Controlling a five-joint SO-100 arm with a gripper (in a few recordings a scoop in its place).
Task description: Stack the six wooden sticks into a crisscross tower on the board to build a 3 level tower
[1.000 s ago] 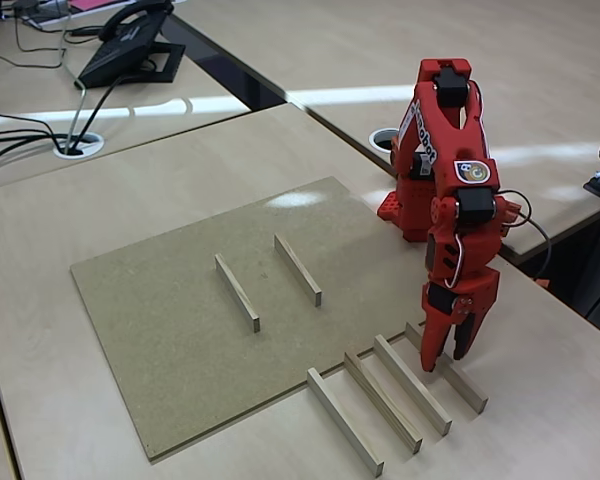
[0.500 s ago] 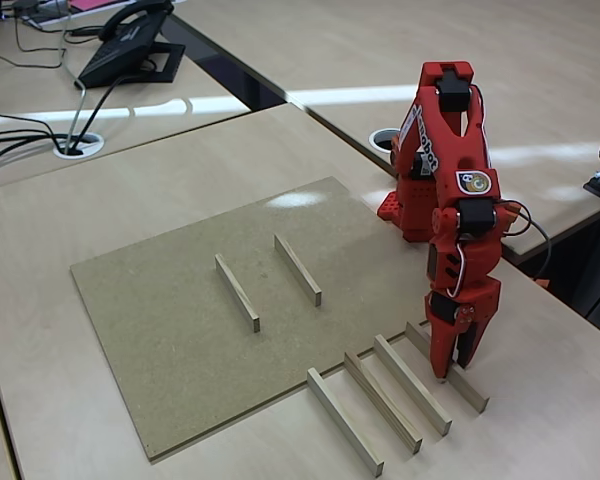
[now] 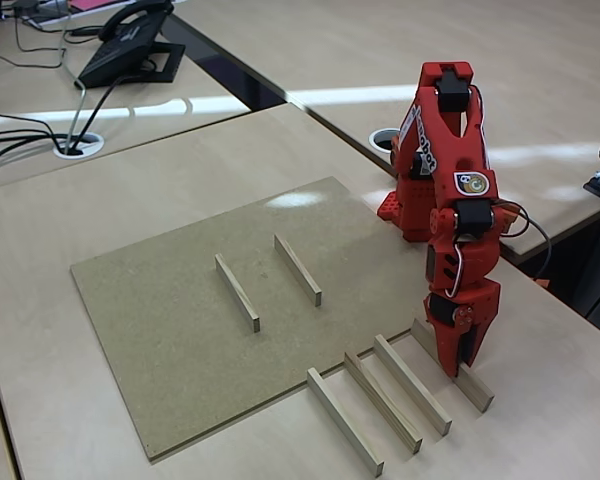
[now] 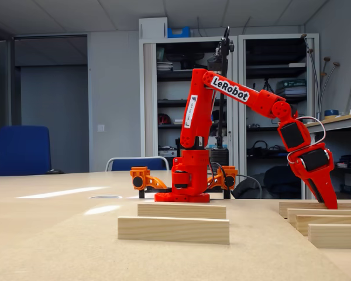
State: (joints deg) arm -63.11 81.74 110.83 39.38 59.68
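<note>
**Red arm down on the far-right stick, two sticks already on the board**

The red arm [image 3: 448,150] is folded over, with its end effector [image 3: 458,362] slanting down at the desk [image 3: 130,200]. In the high fixed view the tips are right down at the rightmost stick [image 3: 454,366] of the loose row, about midway along it. The fingers look close together around that stick and it seems pinched between them, though whether they're actually squeezing it is hard to call for sure. In the low fixed view the end effector [image 4: 327,202] comes down at a slant, and its tip meets the stick [image 4: 319,205] at the back of the pile on the right.

The four loose sticks lie side by side on the bare desk just off the board's near-right edge, roughly parallel: the gripped one, then one [image 3: 411,384] beside it, another [image 3: 382,402], and the last [image 3: 344,421] nearest the camera.

The board [image 3: 160,320] has two sticks standing on their narrow edges, parallel and apart from each other: one [image 3: 237,292] on the left, one [image 3: 297,269] on the right. Nothing is crossed over them.

A desk phone [image 3: 130,45] sits on the next desk at top left.
</note>
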